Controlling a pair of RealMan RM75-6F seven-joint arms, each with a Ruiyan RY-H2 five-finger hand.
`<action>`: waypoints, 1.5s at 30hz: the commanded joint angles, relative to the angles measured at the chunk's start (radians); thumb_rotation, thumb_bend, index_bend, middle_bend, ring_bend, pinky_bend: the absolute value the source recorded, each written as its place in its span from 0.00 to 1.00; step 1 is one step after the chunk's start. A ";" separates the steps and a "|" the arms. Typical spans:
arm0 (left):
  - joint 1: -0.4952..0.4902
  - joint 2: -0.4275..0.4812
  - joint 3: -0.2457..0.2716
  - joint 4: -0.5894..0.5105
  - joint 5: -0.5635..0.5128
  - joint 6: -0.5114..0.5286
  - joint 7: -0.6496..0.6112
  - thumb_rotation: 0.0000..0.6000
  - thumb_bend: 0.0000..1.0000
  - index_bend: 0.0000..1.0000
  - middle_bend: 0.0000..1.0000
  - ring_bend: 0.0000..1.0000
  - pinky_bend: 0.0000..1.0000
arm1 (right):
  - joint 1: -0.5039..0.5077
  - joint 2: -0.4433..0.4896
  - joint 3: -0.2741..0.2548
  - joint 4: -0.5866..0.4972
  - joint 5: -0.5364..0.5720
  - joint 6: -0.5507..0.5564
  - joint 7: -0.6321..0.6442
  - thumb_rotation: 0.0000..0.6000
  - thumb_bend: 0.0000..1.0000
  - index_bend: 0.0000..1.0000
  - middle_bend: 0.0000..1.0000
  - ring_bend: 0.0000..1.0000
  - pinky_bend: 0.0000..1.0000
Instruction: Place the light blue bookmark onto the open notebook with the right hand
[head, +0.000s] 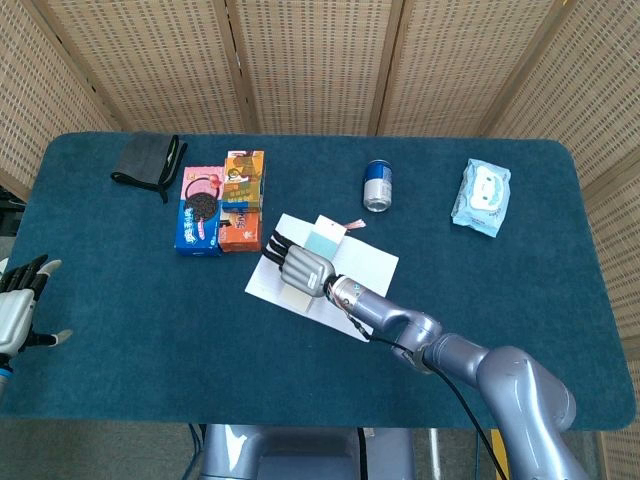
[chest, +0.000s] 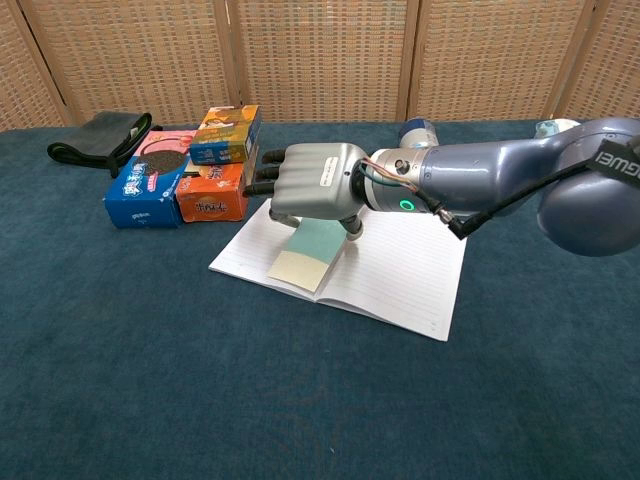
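Observation:
The open notebook (head: 368, 264) (chest: 400, 270) lies at the table's middle, its lined pages up. My right hand (head: 300, 268) (chest: 315, 185) hovers low over its left page, palm down, and holds the light blue bookmark (head: 323, 240) (chest: 310, 255) from above. The bookmark slopes down from under the hand and its pale cream lower end touches the left page. A pink tassel (head: 353, 226) trails from its far end in the head view. My left hand (head: 18, 310) stays at the table's left edge, fingers apart and holding nothing; only the head view shows it.
Stacked snack boxes (head: 222, 200) (chest: 185, 165) stand just left of the notebook, close to my right hand's fingers. A black cloth (head: 148, 160) (chest: 95, 135) lies far left at the back. A drink can (head: 377, 186) and a wipes pack (head: 481, 196) sit behind the notebook to the right.

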 joint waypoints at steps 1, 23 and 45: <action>0.001 0.001 0.001 0.000 0.002 0.002 -0.002 1.00 0.03 0.00 0.00 0.00 0.00 | 0.002 0.005 -0.010 -0.005 -0.004 0.001 -0.007 1.00 0.21 0.33 0.00 0.00 0.00; -0.005 0.002 0.008 0.003 0.004 -0.004 -0.009 1.00 0.03 0.00 0.00 0.00 0.00 | -0.088 0.197 0.051 -0.290 0.143 0.081 0.107 1.00 1.00 0.09 0.00 0.00 0.00; -0.009 0.014 0.030 0.003 0.059 -0.007 -0.040 1.00 0.03 0.00 0.00 0.00 0.00 | -0.195 0.179 -0.002 -0.586 0.653 0.141 -0.087 1.00 1.00 0.00 0.00 0.00 0.00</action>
